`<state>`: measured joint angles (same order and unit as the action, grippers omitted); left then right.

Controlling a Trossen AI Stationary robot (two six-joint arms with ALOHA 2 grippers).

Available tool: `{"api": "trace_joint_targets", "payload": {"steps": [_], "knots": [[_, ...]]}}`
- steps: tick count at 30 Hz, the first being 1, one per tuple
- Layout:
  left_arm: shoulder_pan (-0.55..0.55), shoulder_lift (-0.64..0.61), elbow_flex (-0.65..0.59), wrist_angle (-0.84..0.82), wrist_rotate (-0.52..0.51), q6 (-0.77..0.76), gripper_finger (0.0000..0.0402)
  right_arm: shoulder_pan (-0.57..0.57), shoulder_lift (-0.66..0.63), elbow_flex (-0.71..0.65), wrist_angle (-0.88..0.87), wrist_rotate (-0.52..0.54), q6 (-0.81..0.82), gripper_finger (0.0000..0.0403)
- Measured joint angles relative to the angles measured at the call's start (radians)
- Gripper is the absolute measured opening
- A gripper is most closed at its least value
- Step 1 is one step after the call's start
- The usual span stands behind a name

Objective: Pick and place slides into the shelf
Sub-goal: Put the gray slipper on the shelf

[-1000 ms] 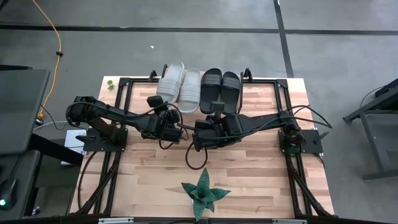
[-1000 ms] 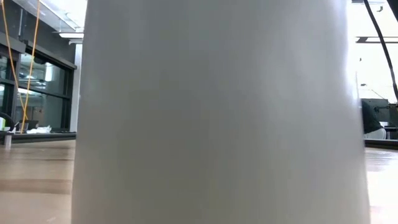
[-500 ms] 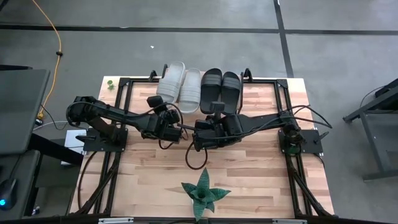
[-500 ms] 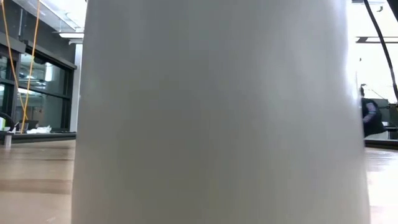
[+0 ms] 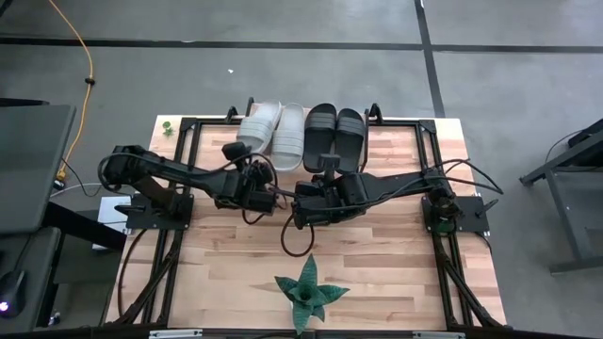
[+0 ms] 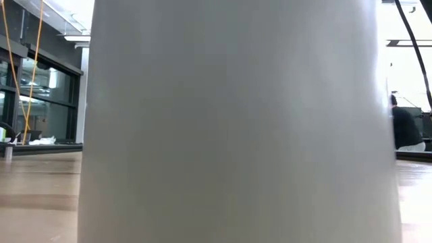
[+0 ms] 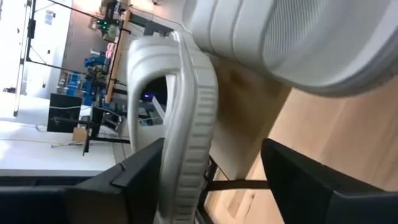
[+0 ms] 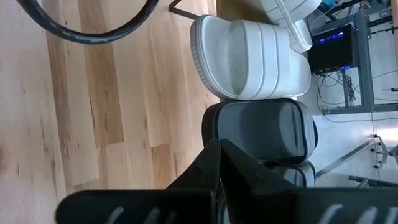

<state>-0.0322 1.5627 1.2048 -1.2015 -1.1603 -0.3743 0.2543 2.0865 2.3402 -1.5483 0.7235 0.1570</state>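
Note:
Four slides lie side by side at the table's far edge: two pale ones (image 5: 257, 123) (image 5: 288, 137) and two black ones (image 5: 319, 132) (image 5: 350, 130). I cannot tell the shelf apart from the wooden tabletop. My left gripper (image 5: 256, 172) is open at the near end of the leftmost pale slide (image 7: 189, 124), which shows edge-on between its fingers. My right gripper (image 5: 326, 169) is shut and empty just near of the left black slide (image 8: 264, 134), pointing at its near end. My left gripper comes level from the table's near side at the leftmost pale slide's near end (image 7: 183, 186). The slide stands close against one finger (image 7: 134, 180), and the other finger (image 7: 298, 180) is well apart from it. Whether the near finger touches it, I cannot tell.
A green spiky plant (image 5: 307, 294) in a pale pot (image 6: 236, 121) stands at the table's near edge and fills the low view. A dark cable loop (image 8: 93, 25) hangs above the wood near my right gripper. A person (image 6: 405, 128) shows far behind the table.
The leftmost pale slide has shifted a little at the far edge and shows shorter from above than before. My left gripper has opened. The person in the room behind has moved.

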Motion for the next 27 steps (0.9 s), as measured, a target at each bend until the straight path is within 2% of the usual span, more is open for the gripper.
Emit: {"api": "trace_joint_targets", "payload": {"steps": [5, 27], "knots": [[0.0, 0.0, 0.056, -0.022, -0.011, 0.004, 0.0265, 0.0, 0.0, 0.0, -0.004, -0.009, 0.0, 0.0], [-0.001, -0.006, 0.196, -0.138, 0.012, 0.0, 0.0266, 0.0, 0.0, 0.0, -0.011, -0.025, 0.0, 0.0]]}}
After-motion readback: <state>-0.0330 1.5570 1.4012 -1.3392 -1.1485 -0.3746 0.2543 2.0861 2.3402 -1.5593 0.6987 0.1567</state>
